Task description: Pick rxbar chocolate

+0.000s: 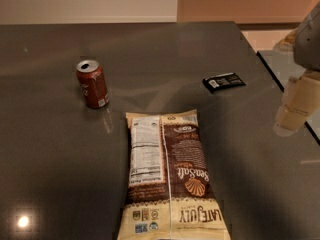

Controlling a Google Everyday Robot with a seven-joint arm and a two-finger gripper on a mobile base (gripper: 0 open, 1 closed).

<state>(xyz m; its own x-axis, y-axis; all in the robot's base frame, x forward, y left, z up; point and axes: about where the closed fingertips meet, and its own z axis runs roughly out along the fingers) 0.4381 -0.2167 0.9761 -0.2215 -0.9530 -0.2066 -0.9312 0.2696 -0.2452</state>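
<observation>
A dark table [50, 154] is seen filling most of the view, with a bright glint of light [22, 221] reflected near its lower left corner. Toward the left a red can [92, 84] is stood upright, its opened top showing. In the middle a brown-and-cream bag [170, 179] is laid flat, back side up, with its white label panel along its left half; it is cut off by the bottom edge. Farther back and to the right, the bar [224, 82] is laid flat on the table in its black wrapper, a small white patch at its left end. It is set apart from the bag and well apart from the can, near the table's right edge. At the far right the cream gripper [292, 120] is held above that edge, apart from the bar and holding nothing; whether it is wide or narrow cannot be told.
</observation>
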